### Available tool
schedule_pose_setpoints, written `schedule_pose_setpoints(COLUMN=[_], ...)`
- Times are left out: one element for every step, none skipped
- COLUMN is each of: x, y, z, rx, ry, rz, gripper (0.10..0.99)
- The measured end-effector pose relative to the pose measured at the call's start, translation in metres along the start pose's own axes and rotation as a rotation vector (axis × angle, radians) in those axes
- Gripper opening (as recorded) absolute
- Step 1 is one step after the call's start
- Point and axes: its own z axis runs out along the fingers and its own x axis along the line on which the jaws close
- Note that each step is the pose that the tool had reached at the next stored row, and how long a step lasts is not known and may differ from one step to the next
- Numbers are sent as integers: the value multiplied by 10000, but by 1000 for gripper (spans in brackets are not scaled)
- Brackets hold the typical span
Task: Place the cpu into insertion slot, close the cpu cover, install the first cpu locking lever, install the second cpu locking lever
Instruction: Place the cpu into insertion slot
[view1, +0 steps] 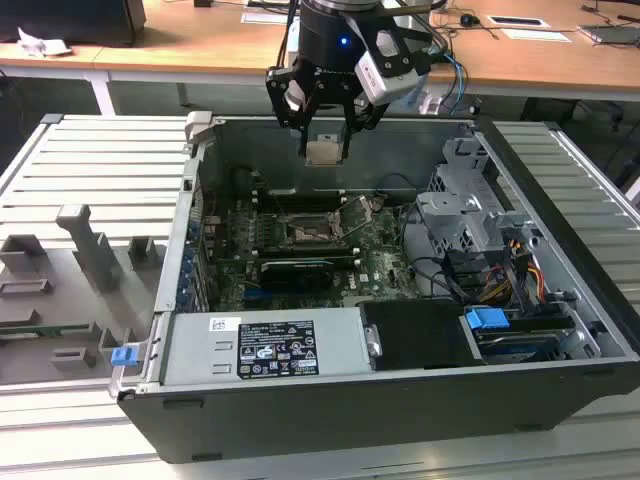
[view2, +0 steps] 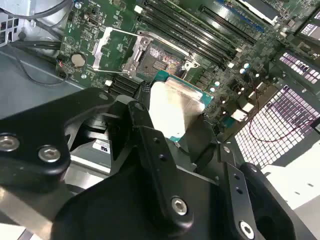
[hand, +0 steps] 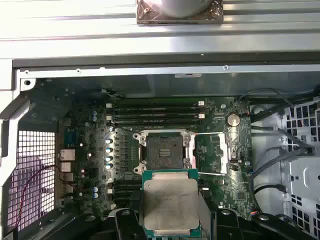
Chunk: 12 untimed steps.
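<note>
Fingers (view2: 150, 145) clamp the cpu (hand: 170, 202) by its edges, held flat with the metal top up, high over the open case (view1: 560, 180). Well below lies the bare insertion slot (hand: 162, 150), square-on to the chip. Beside the socket, the cpu cover (hand: 212, 152) stands swung open.

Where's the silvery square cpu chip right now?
In the exterior view, the silvery-beige square cpu is clamped in the black hand, high above the black square insertion slot.
</note>
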Motion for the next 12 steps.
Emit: schedule_pose_setpoints(x=[0,0,0,0,0,0,0,0,0,0,-1,-1], y=[0,0,-1,-1,-2,-3,-3,-3,-3,-3,-3,-3], z=[0,0,5,11,14,17,20,22,23,23,24,25], rx=[-1,-3,-5,-6,-5,-5,-6,-5,-5,-5,-6,-7], ry=[-1,-15,-26,-26,-26,-26,-27,-27,-26,-27,-30,-33], rz=[7,167,290,296,297,298,298,298,303,314,335,367], gripper=[529,529,529,529,529,529,529,529,529,529,529,529])
